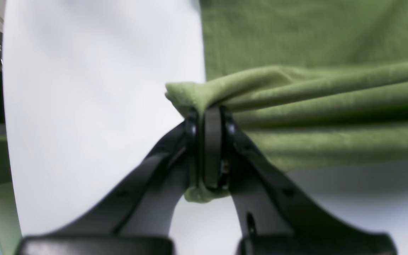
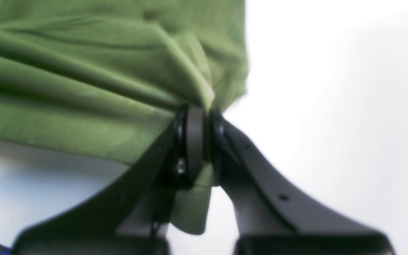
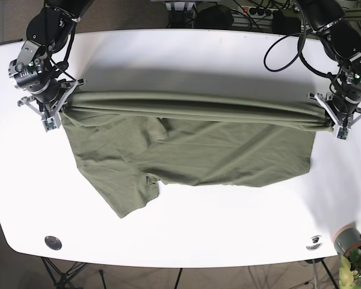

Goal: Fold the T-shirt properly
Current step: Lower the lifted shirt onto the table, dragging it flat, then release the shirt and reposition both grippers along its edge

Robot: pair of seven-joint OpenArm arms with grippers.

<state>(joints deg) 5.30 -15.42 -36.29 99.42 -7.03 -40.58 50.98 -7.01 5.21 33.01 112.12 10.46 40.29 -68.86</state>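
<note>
1. Left claw (image 1: 209, 152), closest to the left wrist lens: both black fingers are pressed together on a bunched corner of the green T-shirt (image 1: 313, 117). A small tab of cloth pokes out below the pinch, so the grip sits a little inside the edge, likely to keep the cloth from slipping.
2. Right claw (image 2: 198, 148), right wrist view: likewise clamped on a gathered corner, with a flap of fabric hanging beneath the fingers. View is blurred; fine detail of the pads not readable.
3. Base view: the two claws hold opposite ends of one long edge, right claw (image 3: 48, 99) on that view's left, left claw (image 3: 340, 111) on its right. They are well apart, which keeps the held edge stretched into a nearly straight band of pleats between them.
4. T-shirt (image 3: 186, 150) location: middle of the white tabletop (image 3: 186, 54). The far edge is lifted slightly, judging by the shadow under it in the wrist views; the rest lies flat toward the near side, with one sleeve sticking out at lower left.
5. Judgement: tension between the grips is there to stop sagging, so the edge can be drawn away from the body and laid down as one line. This reads as a spreading-out step.
6. Risk, as judged: uneven travel of the two arms would skew the edge; the loose sleeve may end up still rumpled.
7. Plant pot (image 3: 348, 239) stands at the near right corner, clear of the work.
</note>
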